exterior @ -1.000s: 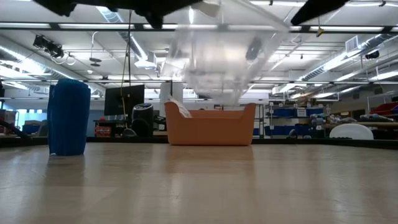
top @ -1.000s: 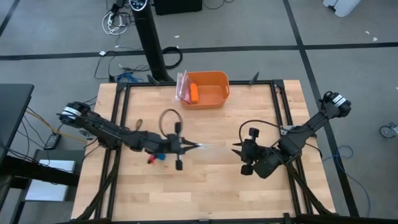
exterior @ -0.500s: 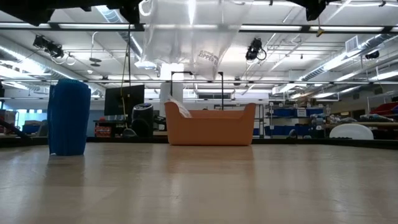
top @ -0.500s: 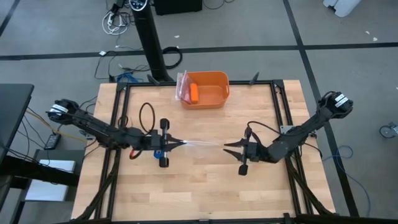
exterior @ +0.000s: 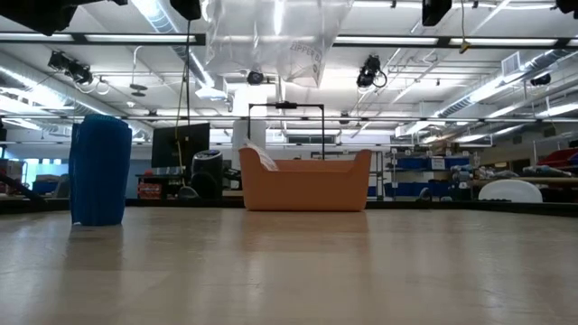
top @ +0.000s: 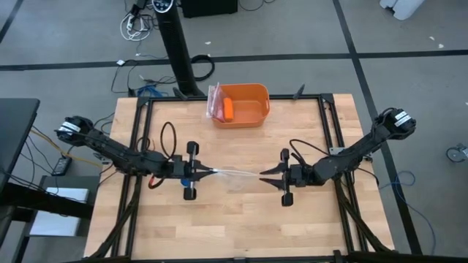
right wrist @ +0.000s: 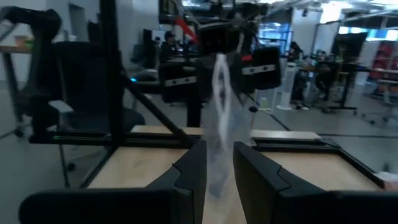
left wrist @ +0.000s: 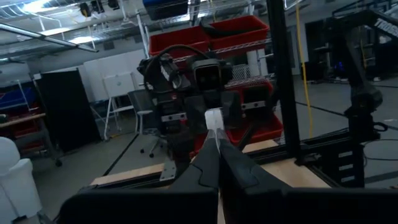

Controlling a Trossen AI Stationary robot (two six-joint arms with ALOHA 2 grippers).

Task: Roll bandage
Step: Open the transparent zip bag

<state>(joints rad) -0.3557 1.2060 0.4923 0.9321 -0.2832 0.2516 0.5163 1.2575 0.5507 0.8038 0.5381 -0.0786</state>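
Observation:
The blue bandage is a compact roll [exterior: 99, 170] standing on end on the table. In the high view only a blue bit of the roll [top: 187, 178] shows under my left arm. My left gripper [top: 212, 172] is shut on a crinkly clear plastic bag [top: 235, 176], held high above the table [exterior: 271, 36]. My right gripper [top: 263, 175] is open, facing the left one. Its fingers [right wrist: 189, 171] stand on either side of the bag's other end [right wrist: 219, 112]. I cannot tell whether they touch it. My left gripper pinches the clear bag's edge [left wrist: 213, 119] between its two shut fingers. The fingers lie level and come from the table's left side. The bag is lifted clear of the table and reaches across toward my right gripper, sagging a little.
An orange bin [top: 257, 102] stands at the table's far edge, holding a small orange cylinder [top: 228, 109]; another clear bag [top: 213, 98] is at the bin's left wall. Bare wood lies in front of both grippers toward the near edge.
My left gripper has drawn back toward the table's left edge and turned about its wrist, keeping hold of the clear bag, which has risen. My right gripper has stretched out level and gone toward the bag, until its open fingers stand around the bag's free end.

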